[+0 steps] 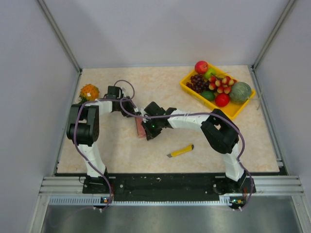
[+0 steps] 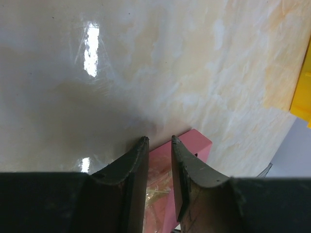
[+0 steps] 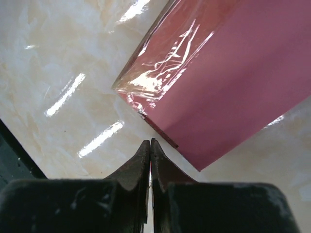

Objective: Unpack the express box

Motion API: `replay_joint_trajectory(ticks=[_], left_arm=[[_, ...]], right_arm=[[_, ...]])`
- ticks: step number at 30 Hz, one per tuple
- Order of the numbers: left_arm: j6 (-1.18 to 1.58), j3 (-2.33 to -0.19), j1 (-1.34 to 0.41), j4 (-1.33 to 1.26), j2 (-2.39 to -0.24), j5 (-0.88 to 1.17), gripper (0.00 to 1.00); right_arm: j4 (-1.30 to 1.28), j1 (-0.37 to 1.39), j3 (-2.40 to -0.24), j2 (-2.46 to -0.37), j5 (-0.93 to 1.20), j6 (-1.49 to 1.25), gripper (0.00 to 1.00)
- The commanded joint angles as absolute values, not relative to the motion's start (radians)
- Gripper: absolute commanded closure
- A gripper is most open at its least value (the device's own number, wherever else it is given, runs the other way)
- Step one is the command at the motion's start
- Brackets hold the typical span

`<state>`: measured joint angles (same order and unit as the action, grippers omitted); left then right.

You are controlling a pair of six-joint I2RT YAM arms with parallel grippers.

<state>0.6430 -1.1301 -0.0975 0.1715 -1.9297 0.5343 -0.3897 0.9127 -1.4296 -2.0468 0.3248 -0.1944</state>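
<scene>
The express box (image 1: 140, 128) is a small flat pink box lying mid-table between both grippers. In the left wrist view my left gripper (image 2: 159, 140) hangs just over the box (image 2: 199, 144). Its jaws stand a narrow gap apart, and pink card and crinkled clear film show through that gap. Nothing is visibly pinched. My right gripper (image 3: 149, 141) is shut, its tips just short of the box's near edge (image 3: 243, 73), which carries shiny clear tape at one end. From above, the left gripper (image 1: 135, 114) sits at the box's far side and the right gripper (image 1: 148, 128) at its right side.
A yellow utility knife (image 1: 181, 151) lies near the front edge, right of centre. A yellow tray (image 1: 234, 110) of fruit stands at the back right, its corner (image 2: 302, 94) showing in the left wrist view. An orange pineapple-like fruit (image 1: 89, 91) sits at the far left.
</scene>
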Motion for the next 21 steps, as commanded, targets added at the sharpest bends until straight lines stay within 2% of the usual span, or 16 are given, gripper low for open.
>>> replay_joint_trajectory(ticks=[1,10,21], left_arm=[[0.614,-1.106,-0.092,0.161,-1.913,0.557,0.70],[0.629,-1.031,-0.066,0.242,-1.858,0.492,0.78],[0.638,-0.893,-0.066,0.201,-1.744,0.554,0.78]], right_arm=[[-0.371,0.916,-1.454,-2.052,0.192,-0.198,1.00],[-0.373,0.865,-1.391,-2.007,0.060,-0.248,1.00],[-0.374,0.805,-1.434,-2.028,0.066,-0.268,1.00]])
